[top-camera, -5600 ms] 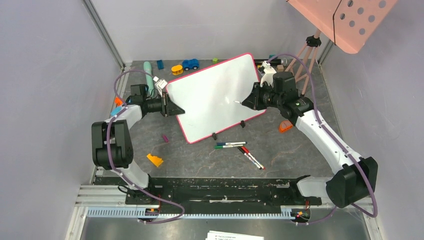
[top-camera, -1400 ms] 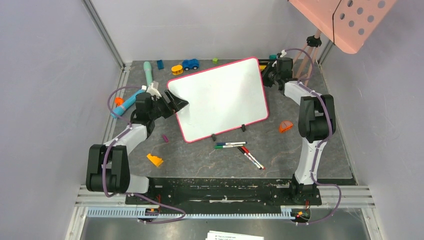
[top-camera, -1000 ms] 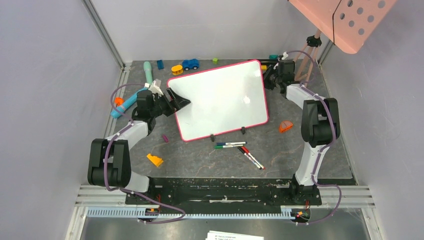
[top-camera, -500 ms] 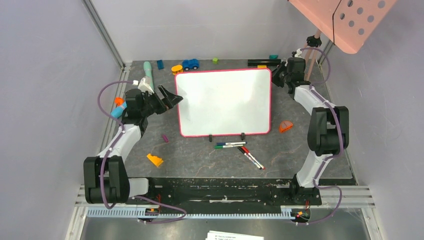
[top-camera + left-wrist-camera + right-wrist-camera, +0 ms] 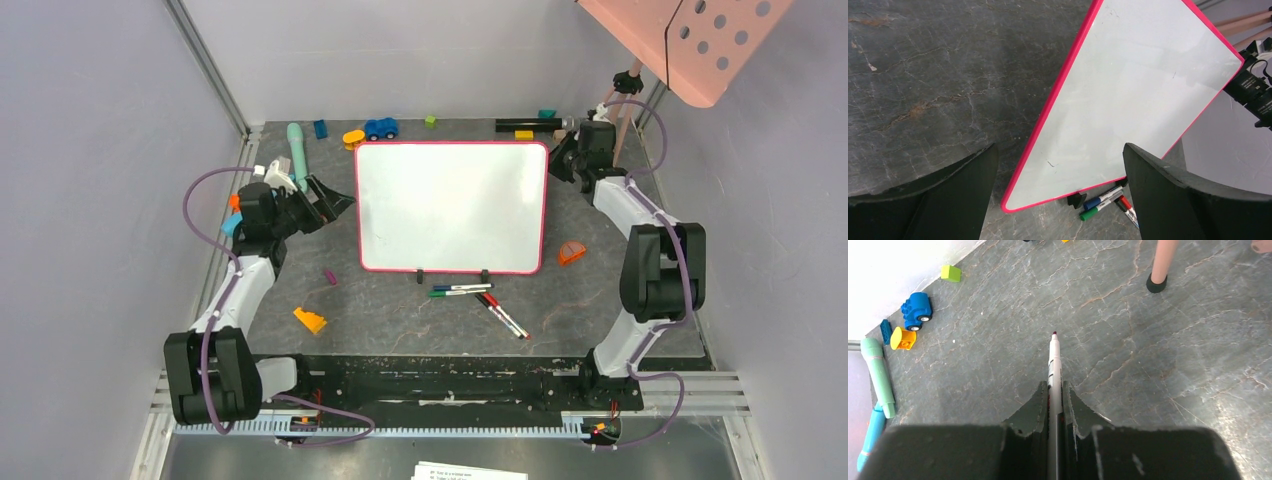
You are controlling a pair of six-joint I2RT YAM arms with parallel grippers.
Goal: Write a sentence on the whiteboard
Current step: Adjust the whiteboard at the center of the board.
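Observation:
The whiteboard (image 5: 452, 205) stands square to the table on two black clip feet, white with a pink-red rim. No sentence is written yet; the board's face (image 5: 1128, 100) shows only a few tiny faint marks. My left gripper (image 5: 338, 203) is open just left of the board's left edge, touching nothing. In the left wrist view its fingers (image 5: 948, 195) stand wide apart around the board's near corner. My right gripper (image 5: 562, 162) sits at the board's top right corner, shut on a marker (image 5: 1053, 365) whose dark tip points over bare table.
Loose markers (image 5: 462, 290) (image 5: 1103, 202) lie in front of the board. Orange pieces (image 5: 310, 320) (image 5: 571, 252) sit on either side. A blue car (image 5: 915, 310), a green block (image 5: 950, 273) and a mint tube (image 5: 879, 375) line the back. A tripod leg (image 5: 1160, 265) carries the pink perforated panel (image 5: 690, 40).
The board has swung from a tilt to square with the table. My left gripper has let go of its edge, opened wide and drawn back left. The right arm moved right with the marker.

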